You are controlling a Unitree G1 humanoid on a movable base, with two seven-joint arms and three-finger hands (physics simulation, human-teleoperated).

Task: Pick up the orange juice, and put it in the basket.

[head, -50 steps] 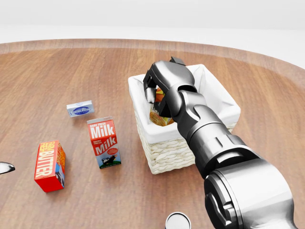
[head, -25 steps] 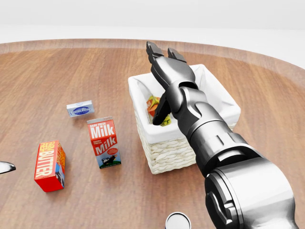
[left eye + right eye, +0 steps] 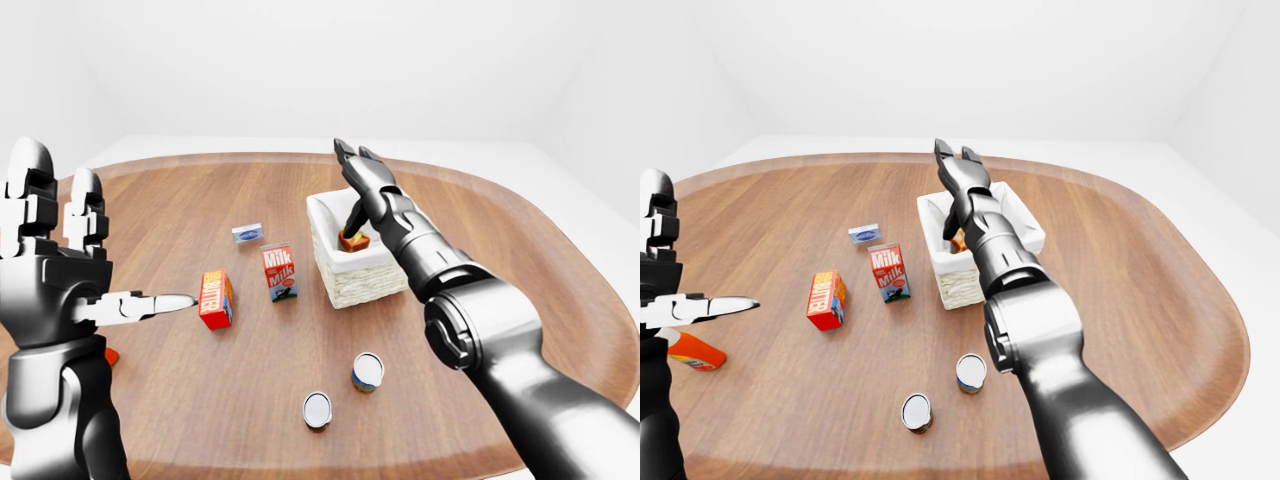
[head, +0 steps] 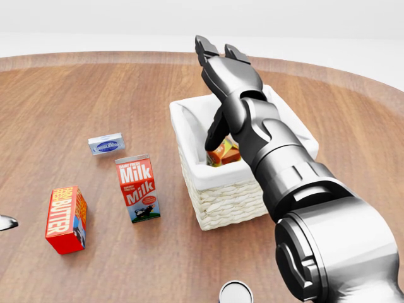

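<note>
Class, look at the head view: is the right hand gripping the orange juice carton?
No: the right hand is open above the basket, and the orange juice lies inside.

Bright, even, sharp renders; soft shadows.

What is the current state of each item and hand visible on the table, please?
orange juice: lying tilted inside the basket, released
basket: upright, holding the juice
right hand: open, above the basket
left hand: open, holding nothing
milk carton: upright
butter box: lying flat on the table
two cans: upright
</note>
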